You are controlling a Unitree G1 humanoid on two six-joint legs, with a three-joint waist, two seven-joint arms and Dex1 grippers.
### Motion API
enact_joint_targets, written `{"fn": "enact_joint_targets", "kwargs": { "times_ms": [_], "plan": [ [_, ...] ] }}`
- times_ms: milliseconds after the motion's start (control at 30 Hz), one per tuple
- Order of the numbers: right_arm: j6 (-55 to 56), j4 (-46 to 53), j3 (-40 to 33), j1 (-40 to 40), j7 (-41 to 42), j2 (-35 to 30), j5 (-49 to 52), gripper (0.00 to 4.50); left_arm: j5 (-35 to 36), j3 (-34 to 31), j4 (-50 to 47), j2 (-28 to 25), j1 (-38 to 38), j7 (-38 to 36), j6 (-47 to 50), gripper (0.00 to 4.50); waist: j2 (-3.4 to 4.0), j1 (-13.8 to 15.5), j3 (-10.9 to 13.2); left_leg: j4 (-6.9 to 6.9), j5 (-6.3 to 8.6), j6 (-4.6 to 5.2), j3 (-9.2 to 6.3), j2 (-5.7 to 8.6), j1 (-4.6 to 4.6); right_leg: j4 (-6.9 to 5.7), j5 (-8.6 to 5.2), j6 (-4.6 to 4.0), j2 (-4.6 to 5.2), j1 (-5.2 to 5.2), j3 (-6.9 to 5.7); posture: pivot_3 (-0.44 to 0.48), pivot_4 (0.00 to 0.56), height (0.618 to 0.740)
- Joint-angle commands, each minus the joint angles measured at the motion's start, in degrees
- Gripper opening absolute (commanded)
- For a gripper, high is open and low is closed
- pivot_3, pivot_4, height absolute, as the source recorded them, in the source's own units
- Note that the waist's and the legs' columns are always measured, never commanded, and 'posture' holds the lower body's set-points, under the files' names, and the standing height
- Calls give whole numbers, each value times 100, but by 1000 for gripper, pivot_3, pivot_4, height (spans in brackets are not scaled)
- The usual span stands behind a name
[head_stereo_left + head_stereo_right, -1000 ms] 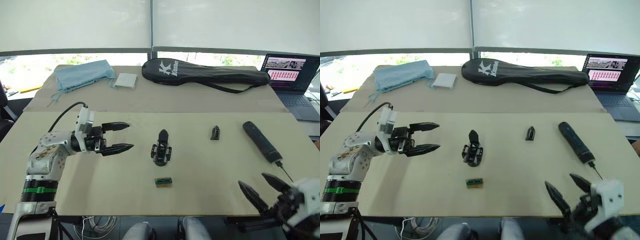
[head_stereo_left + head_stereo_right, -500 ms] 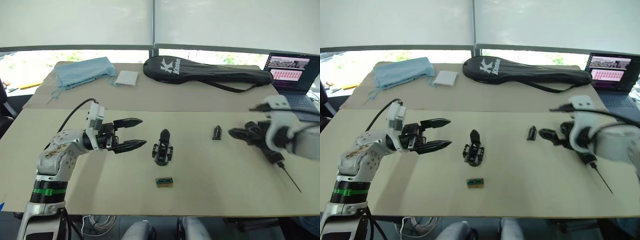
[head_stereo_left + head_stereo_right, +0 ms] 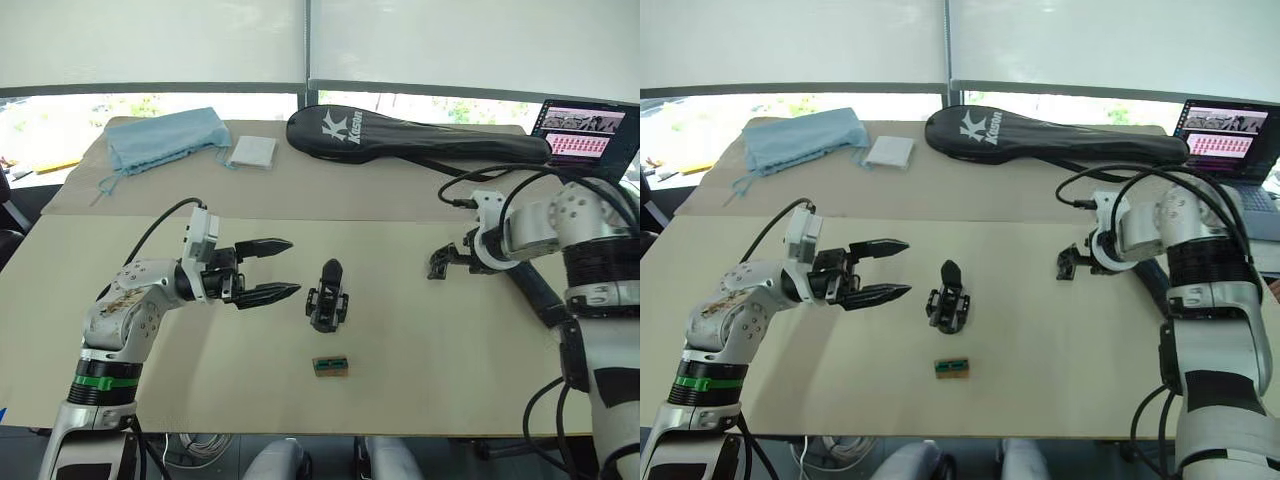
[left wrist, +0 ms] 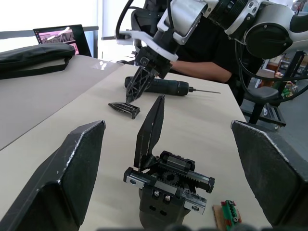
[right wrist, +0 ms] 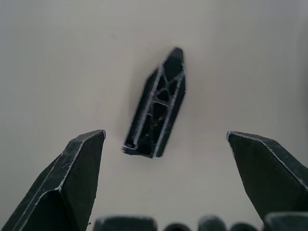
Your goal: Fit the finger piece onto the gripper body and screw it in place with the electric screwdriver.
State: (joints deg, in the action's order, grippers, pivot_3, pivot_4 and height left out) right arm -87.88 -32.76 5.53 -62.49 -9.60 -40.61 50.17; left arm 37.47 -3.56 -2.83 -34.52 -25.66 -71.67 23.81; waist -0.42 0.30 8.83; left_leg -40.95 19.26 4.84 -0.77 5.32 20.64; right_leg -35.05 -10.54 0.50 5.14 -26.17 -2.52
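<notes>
- Since a second ago the right gripper (image 3: pixel 1077 260) has moved from the desk's near right corner to hang over the finger piece (image 5: pixel 156 105), claw spread wide, a finger on either side and touching nothing.
- Left gripper (image 3: pixel 262 270), shifted slightly toward mid-desk since that picture, points at the gripper body (image 3: pixel 327 296), claw wide and empty, still well clear of it.
- Finger piece lies flat on the desk (image 3: pixel 400 350), right of centre; gripper body stands near centre, well apart from it.
- Electric screwdriver (image 4: pixel 161 86) lies untouched toward the right edge, beyond the finger piece.
- Small green-brown box (image 3: pixel 330 366) sits nearer the front edge, below the gripper body.
- Progress, as judged: nothing fitted or screwed; grasping the finger piece is the step in hand, all else remains.
</notes>
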Motion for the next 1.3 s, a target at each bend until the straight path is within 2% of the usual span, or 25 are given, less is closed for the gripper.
{"fn": "enact_joint_targets", "kwargs": {
  "times_ms": [33, 267, 700, 733, 767, 867, 1000, 1033, 1133, 1267, 1300],
  "plan": [
    [187, -359, 109, -377, 414, 234, -782, 4500, -19, -101, -64, -50, -65, -10, -120, 4414, 0, -37, 0, -1, -1, -2, 1, 2, -2, -1, 0, 0, 0, 1, 0, 0, 150, 740],
    [520, -919, 48, -733, 1024, 784, -1780, 4500, -15, -104, -188, -11, 23, 71, -118, 4414, 1, -131, 0, 3, -26, -38, 2, 1, -18, -19, 10, -18, -2, 1, 8, 0, 150, 740],
    [539, -984, 412, -552, 2131, 1099, -2947, 4500, -3, -222, -267, -122, 115, 160, -112, 4414, 4, -138, -1, 4, -30, -42, -1, -1, -19, -31, 13, -26, -2, -5, 13, 0, 150, 740],
    [433, -1010, 315, -548, 2147, 1141, -2967, 3967, -6, -228, -265, -128, 120, 155, -118, 4500, 4, -140, -1, 3, -30, -42, -2, -1, -20, -34, 13, -27, -2, -4, 12, 0, 150, 740],
    [339, -1013, 257, -541, 2173, 1172, -2987, 3817, -10, -234, -257, -136, 122, 147, -125, 4500, 4, -140, -2, 3, -30, -42, -2, 0, -20, -34, 13, -26, -2, -4, 13, 0, 150, 740],
    [127, -862, 219, -461, 2281, 1209, -3053, 2578, -22, -253, -216, -158, 111, 126, -146, 4500, 4, -140, -2, 3, -30, -42, -2, -1, -21, -35, 13, -27, -2, -4, 13, 0, 150, 740],
    [-19, -596, 152, -300, 2388, 1179, -3138, 1259, -18, -264, -213, -138, 105, 155, -153, 4500, 5, -139, -3, 3, -30, -42, -4, -1, -24, -37, 13, -27, -2, -3, 13, 0, 150, 740],
    [-44, -543, 104, -280, 2395, 1177, -3157, 1103, -24, -265, -184, -126, 94, 152, -165, 4500, 5, -139, -3, 3, -30, -42, -3, -1, -24, -38, 13, -27, -2, -2, 13, 0, 150, 740],
    [178, -101, -10, -176, 2608, 1098, -3104, 1115, -47, -282, -87, -44, 31, 228, -221, 4500, 5, -134, -3, 3, -30, -42, -4, 0, -25, -40, 13, -27, -2, -3, 13, 0, 150, 740],
    [1099, 1134, -409, 82, 3005, 772, -3000, 1115, 281, -569, -146, 275, -165, 932, 75, 4500, 6, -120, -1, 1, -30, -42, -3, 1, -23, -40, 13, -26, -1, -5, 15, 0, 150, 740],
    [1228, 1560, -597, 207, 3088, 693, -2925, 1115, 634, -659, -189, 301, -214, 1147, 571, 4500, 6, -116, -1, 1, -30, -42, -3, 2, -19, -42, 13, -26, 0, -9, 15, 0, 150, 740]
  ]
}}
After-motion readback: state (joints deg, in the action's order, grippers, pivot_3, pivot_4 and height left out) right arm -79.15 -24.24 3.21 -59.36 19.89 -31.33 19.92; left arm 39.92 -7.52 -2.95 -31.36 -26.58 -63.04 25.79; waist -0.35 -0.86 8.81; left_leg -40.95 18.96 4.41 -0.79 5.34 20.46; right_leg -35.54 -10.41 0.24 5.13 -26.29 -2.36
